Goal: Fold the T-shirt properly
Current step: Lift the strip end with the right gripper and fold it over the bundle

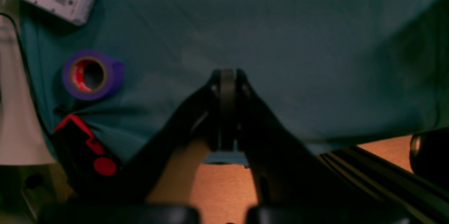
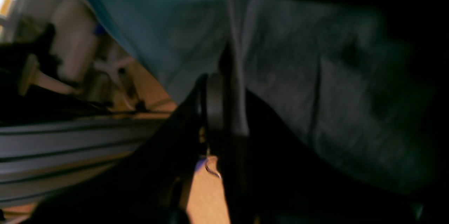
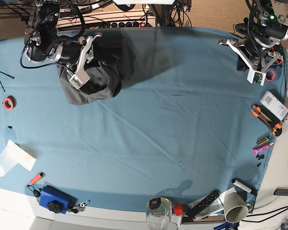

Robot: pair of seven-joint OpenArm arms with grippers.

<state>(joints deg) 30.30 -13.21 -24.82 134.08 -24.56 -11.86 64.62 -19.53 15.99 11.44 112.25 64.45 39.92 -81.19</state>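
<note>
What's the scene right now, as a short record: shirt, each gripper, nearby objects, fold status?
shirt: dark grey T-shirt, bunched and wrinkled on the blue-teal cloth
right gripper: at the shirt, grey fabric between its fingers
left gripper: shut, over the cloth, away from the shirt
near left gripper: purple tape roll, white box
fold status: not folded neatly

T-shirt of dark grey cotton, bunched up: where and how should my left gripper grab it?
Take the loose rounded fold of the dark grey cotton T-shirt on the left arm's side, coming from that side with the shut left gripper opened first. That fold bulges toward the left arm, away from the right gripper, which pinches another fold, so access looks easiest there.
</note>
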